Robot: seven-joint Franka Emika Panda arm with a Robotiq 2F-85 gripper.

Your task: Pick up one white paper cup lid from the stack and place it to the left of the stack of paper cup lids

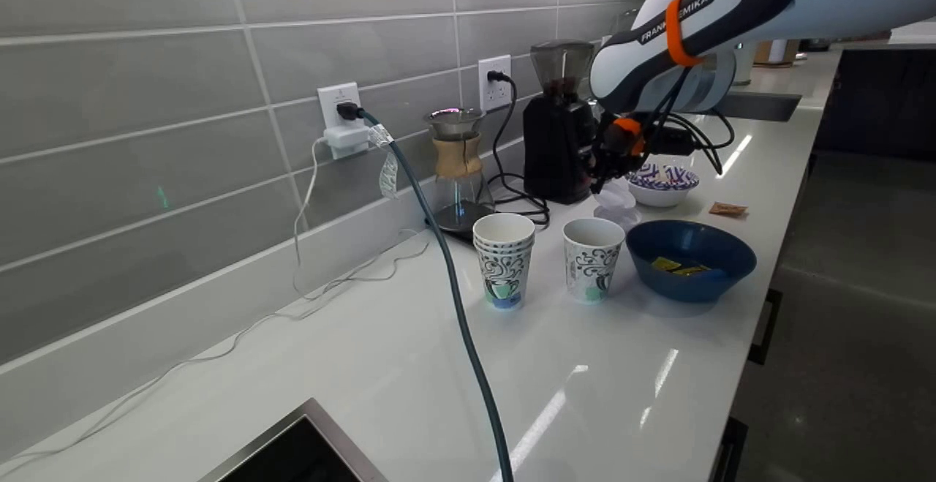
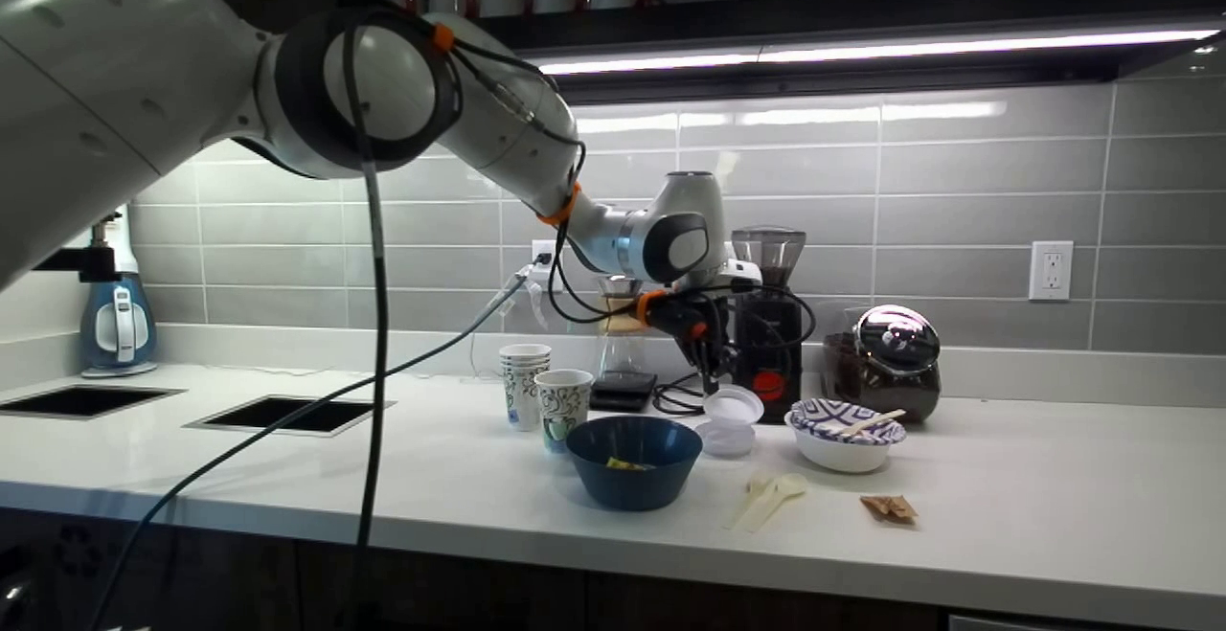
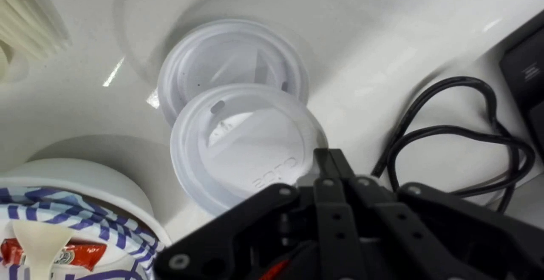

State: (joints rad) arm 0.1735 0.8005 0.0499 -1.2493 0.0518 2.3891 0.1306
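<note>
A white paper cup lid [image 3: 255, 144] is pinched at its rim by my gripper [image 3: 330, 154], whose fingers are closed together. In an exterior view the held lid [image 2: 735, 404] hangs tilted from the gripper [image 2: 711, 385]. The stack of paper cup lids [image 2: 725, 439] sits on the counter just below it; how many lids it holds cannot be told. In the wrist view the held lid covers part of the stack [image 3: 229, 50]. In an exterior view the held lid [image 1: 616, 194] also shows just above the stack [image 1: 619, 216], under the gripper [image 1: 596, 181].
A blue bowl [image 2: 634, 463] and patterned paper cups [image 2: 562, 409] stand near the stack. A white bowl [image 2: 843, 449] with patterned contents stands on the other side. A black coffee grinder [image 2: 769, 344] and its cord [image 3: 463, 131] are behind. Pale spoons [image 2: 766, 502] lie toward the counter's front edge.
</note>
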